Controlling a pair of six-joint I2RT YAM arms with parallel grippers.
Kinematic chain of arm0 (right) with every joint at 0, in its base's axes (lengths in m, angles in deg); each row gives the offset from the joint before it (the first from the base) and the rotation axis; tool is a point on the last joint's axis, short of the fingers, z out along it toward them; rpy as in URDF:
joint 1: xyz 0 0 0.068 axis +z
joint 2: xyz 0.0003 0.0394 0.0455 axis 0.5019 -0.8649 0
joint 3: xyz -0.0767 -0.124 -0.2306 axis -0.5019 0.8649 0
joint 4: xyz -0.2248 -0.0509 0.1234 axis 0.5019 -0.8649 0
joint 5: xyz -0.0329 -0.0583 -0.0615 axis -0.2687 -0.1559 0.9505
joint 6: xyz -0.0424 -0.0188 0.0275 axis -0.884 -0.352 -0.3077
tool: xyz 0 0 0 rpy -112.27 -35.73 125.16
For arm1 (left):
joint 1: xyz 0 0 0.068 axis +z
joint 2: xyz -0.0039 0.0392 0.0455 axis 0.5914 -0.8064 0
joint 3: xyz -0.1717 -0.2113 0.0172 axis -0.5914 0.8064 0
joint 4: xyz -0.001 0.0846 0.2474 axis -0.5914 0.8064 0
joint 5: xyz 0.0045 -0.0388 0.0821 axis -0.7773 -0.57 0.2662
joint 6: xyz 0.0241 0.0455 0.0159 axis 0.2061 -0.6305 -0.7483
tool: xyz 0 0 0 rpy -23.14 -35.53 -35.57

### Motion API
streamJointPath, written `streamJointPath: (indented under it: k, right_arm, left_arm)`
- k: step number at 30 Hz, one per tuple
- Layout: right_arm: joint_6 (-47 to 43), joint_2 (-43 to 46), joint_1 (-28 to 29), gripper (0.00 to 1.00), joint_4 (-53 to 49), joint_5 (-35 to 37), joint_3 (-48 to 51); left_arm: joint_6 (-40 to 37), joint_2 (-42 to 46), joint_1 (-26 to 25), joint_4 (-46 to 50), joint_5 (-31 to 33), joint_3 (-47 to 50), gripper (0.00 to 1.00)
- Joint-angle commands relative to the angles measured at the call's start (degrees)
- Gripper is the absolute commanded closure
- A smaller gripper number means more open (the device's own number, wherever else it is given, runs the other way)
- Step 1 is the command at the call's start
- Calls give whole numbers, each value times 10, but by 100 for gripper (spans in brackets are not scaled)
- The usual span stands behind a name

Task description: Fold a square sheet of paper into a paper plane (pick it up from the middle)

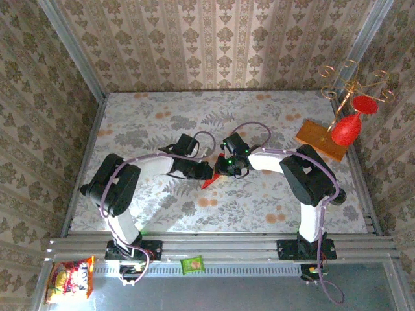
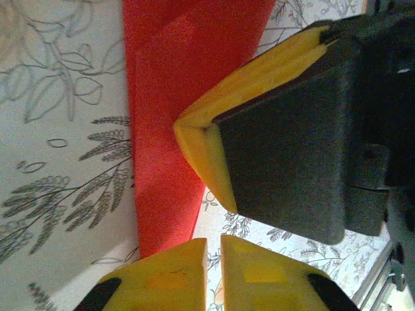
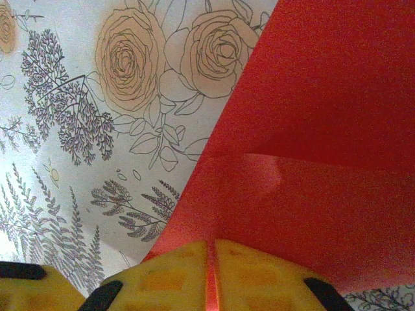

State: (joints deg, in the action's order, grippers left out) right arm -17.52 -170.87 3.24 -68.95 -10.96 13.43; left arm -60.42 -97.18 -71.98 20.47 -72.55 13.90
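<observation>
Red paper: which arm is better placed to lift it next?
Right, likely: the right end effector is shut with the red paper between its fingers; the left end effector is shut beside the paper's edge, apparently holding nothing.

Paper (image 3: pixel 324 97): thin, bright red, matt, smooth, with a crisp crease.
Table cover (image 1: pixel 259 201): pale, printed with flowers and leaves, flat, low sheen; whether cloth or vinyl cannot be told.
Walls (image 1: pixel 214 45): patterned wallpaper, matt.
Frame (image 1: pixel 220 247): bare silver metal, dull shine.
Board (image 1: pixel 322 139): orange-brown wood, smooth.
Goblet (image 1: pixel 345 129): red, glossy.
Stand (image 1: pixel 355 81): thin gold wire, shiny.
Left gripper (image 2: pixel 213 241), right gripper (image 3: pixel 212 245): yellow plastic fingers, matt, faintly grainy, with black insets.
Arms (image 1: pixel 120 188): black and white hard shells, plastic by the look, satin.
Cable (image 1: pixel 256 125): lilac, smooth sheath.
Packet (image 1: pixel 68 280): glossy printed film.
</observation>
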Motion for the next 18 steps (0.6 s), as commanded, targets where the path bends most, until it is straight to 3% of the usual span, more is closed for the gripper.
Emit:
streamJointPath:
  k: [1, 18]
  right_arm:
    - [-4, -22, -1, 88, -31, -16, 6]
    - [7, -30, -7, 90, -24, -23, 12]
  left_arm:
    - [7, -18, -1, -15, -13, -14, 89]
    - [12, -54, -3, -30, -16, -4, 96]
